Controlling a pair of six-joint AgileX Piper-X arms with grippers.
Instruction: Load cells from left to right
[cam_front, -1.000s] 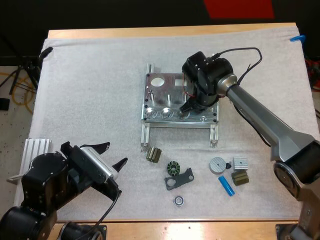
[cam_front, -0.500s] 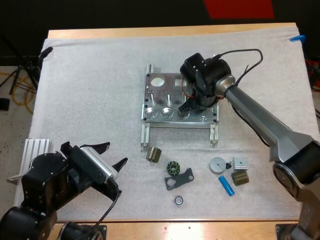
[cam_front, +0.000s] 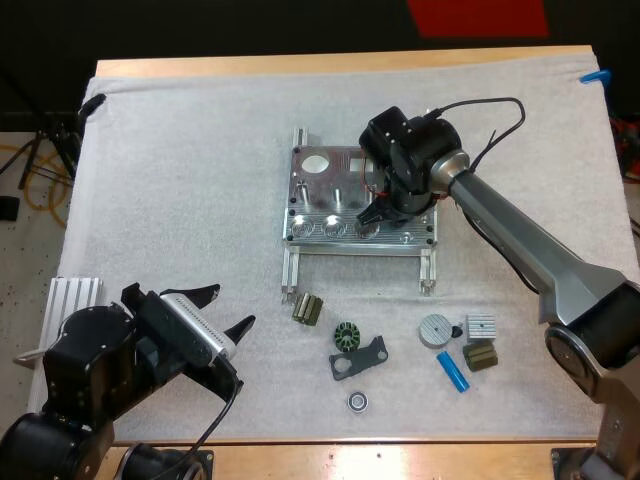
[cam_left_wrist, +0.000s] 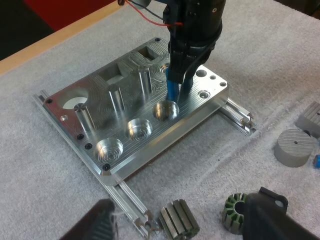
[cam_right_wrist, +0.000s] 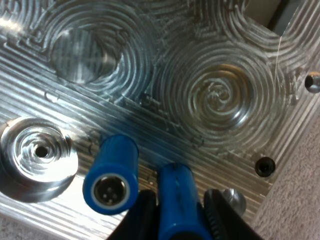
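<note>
The metal fixture (cam_front: 318, 190) lies mid-mat, its front row holding three round holes (cam_left_wrist: 139, 129). My right gripper (cam_front: 378, 213) hangs over the fixture, right of the rightmost hole (cam_left_wrist: 165, 110), shut on a blue cylinder (cam_right_wrist: 175, 202) that stands upright between its fingers (cam_right_wrist: 142, 215). A second blue cylinder (cam_right_wrist: 111, 181) stands right beside it, end-on, close over the fixture's ribbed front (cam_right_wrist: 210, 100). From the left wrist view the blue piece (cam_left_wrist: 173, 90) reaches down beside that hole. Another blue cylinder (cam_front: 452, 371) lies loose on the mat. My left gripper (cam_front: 225, 310) stays open at the lower left, away from the fixture.
Small parts lie in front of the fixture: a ribbed dark piece (cam_front: 308, 310), a green-black ring (cam_front: 346, 337), a black bracket (cam_front: 362, 358), a bearing (cam_front: 358, 401), a grey disc (cam_front: 435, 329) and two small blocks (cam_front: 481, 340). A ribbed aluminium block (cam_front: 75, 295) sits at the mat's left edge.
My right gripper has stayed in place over the fixture's front row with the blue cylinder. The left arm has not moved.
</note>
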